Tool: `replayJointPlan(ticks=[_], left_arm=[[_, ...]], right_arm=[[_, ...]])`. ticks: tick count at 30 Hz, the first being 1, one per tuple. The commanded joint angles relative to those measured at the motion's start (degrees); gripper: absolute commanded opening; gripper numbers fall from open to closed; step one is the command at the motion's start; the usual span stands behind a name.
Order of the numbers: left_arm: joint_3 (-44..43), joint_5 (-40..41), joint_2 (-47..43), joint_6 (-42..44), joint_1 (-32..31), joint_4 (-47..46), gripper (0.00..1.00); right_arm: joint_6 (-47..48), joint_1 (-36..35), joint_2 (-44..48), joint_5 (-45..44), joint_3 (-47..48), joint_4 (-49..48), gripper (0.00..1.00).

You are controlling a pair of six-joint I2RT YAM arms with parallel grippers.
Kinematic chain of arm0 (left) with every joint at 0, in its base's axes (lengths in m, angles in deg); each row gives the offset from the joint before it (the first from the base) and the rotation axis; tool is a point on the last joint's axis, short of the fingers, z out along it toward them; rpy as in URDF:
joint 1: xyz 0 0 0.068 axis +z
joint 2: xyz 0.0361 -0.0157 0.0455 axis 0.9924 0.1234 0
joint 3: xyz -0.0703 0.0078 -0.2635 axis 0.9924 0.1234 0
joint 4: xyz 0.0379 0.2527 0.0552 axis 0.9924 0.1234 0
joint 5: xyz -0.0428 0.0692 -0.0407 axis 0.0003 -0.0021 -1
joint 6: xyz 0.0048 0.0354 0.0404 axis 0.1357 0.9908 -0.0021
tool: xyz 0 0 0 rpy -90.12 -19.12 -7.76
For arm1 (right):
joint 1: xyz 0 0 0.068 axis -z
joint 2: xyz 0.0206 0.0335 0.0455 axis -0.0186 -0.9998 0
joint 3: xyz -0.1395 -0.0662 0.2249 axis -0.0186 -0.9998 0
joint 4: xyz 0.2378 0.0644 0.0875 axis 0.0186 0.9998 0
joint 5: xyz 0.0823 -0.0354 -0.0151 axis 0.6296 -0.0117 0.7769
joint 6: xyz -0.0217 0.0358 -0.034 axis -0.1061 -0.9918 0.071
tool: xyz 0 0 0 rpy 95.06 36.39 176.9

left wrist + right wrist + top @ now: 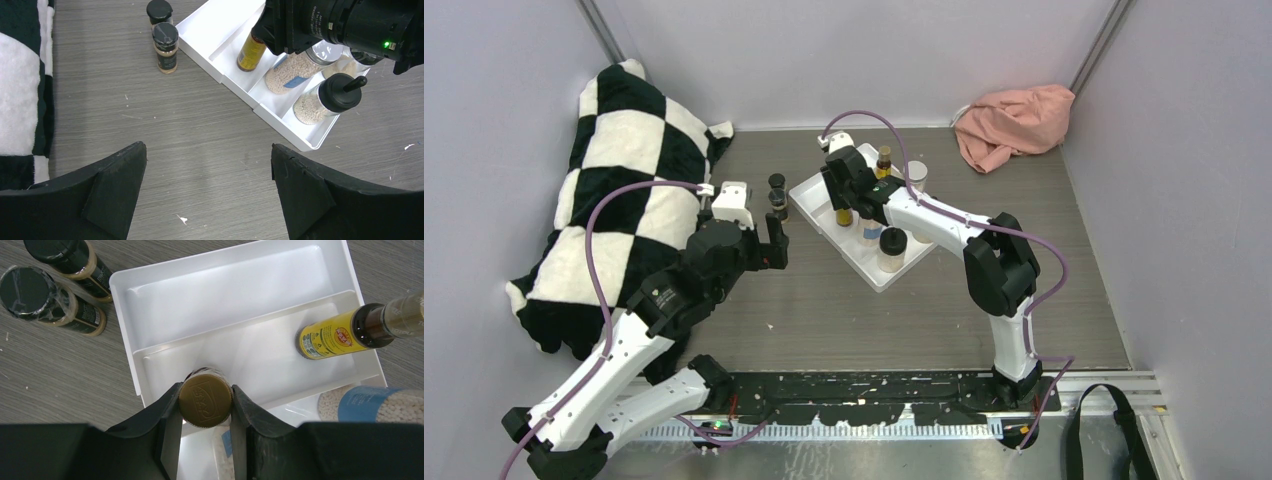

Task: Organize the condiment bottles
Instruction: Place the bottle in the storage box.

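Your bench [824, 310] is a grey wood-grain surface. A big black-and-white checkered blanket [624, 150] lies along its left side, against the wall.

The left arm [614, 360] rises from its base at the near left corner and leans forward beside the blanket. The left fingers [774, 242] point mostly sideways, slanting a little down, to the left of the tray. These fingers stand wide apart and hold nothing.

The right arm [1004, 270] stands up from its base at the near right, folds at the elbow and stretches to the left over the white tray [812, 203]. The right fingers [171, 405] point down at a slant and are closed on the gold cap of a slim amber bottle [205, 401], one finger on each side. This bottle is upright over the middle step of the tray. I cannot tell if its foot touches the step.

A pink cloth [1014, 125] lies crumpled in the far right corner, well apart from the rest.

The tray has three steps and sits slanted near the middle of the bench. In its lowest step you see a blue-labelled jar [290, 75] with white grains and, just beside it, a tan jar with a black cap [327, 97]. A second amber bottle [340, 335], with a yellow label, stands on the middle step, apart from the held one.

Two tiny dark bottles [166, 47] with black caps stand close together on the bench, just beside the left side of the tray.
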Motion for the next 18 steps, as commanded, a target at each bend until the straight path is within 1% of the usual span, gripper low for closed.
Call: replayJointPlan(ticks=[1,6,7,10,11,12,13,18], left_arm=[[0.0,-0.3,-0.8,-0.2,-0.1,-2.1,0.95],[-0.1,-0.2,-0.7,-0.3,-0.1,-2.1,0.95],[-0.1,-0.3,-0.7,-0.3,0.0,-2.1,0.95],[-0.1,-0.3,-0.7,-0.5,0.0,-2.1,0.95],[-0.1,-0.3,-0.7,-0.5,0.0,-2.1,0.95],[-0.1,-0.4,-0.7,-0.6,-0.1,-2.0,0.95],[-0.1,-0.3,-0.7,-0.6,-0.1,-2.1,0.95],[-0.1,-0.4,-0.5,-0.7,0.0,-2.2,0.95]], right_arm=[[-1.0,0.2,0.7,-1.0,0.8,-2.2,0.01],[-1.2,0.2,0.9,-1.6,0.6,-1.6,0.13],[-1.2,0.2,1.0,-1.7,0.5,-1.6,0.17],[-1.3,0.2,1.2,-1.8,0.4,-1.4,0.27],[-1.3,0.1,1.3,-1.9,0.3,-1.4,0.34],[-1.3,0.1,1.4,-1.9,0.3,-1.3,0.38],[-1.2,0.2,1.5,-1.9,0.3,-1.3,0.39],[-1.1,0.2,1.8,-1.8,0.5,-1.1,0.55]])
